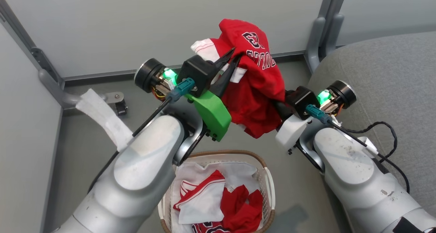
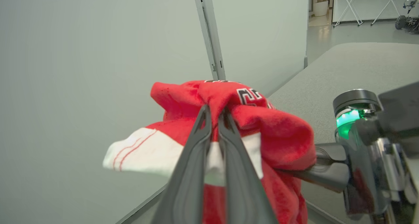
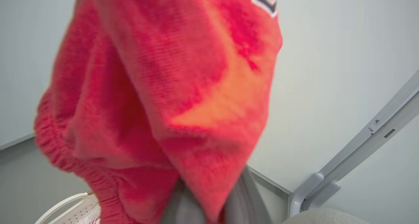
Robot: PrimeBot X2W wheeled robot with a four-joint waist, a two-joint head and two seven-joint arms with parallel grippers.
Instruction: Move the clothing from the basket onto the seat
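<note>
We hold the red garment in the air between our two arms, above the basket; in the head view its long axis runs up and down, a bunched hump at the top and a narrowing fold pointing down toward the basket; a white-trimmed edge sticks out toward our left. It is bright red knit with white panels and thin red stripes; dark white-edged letters and a number sit upside down on the hump; the right wrist view shows a gathered hem. Our left gripper is clamped on a fold near the white trim, fingers almost touching; our right gripper is closed too, its fingers buried in the cloth, which runs down between them. More red and white clothing lies in the basket on its white liner. The seat fills our right, its rounded edge just beside the right forearm; pale wall panels close the left and back; bare grey floor lies between basket and seat.
</note>
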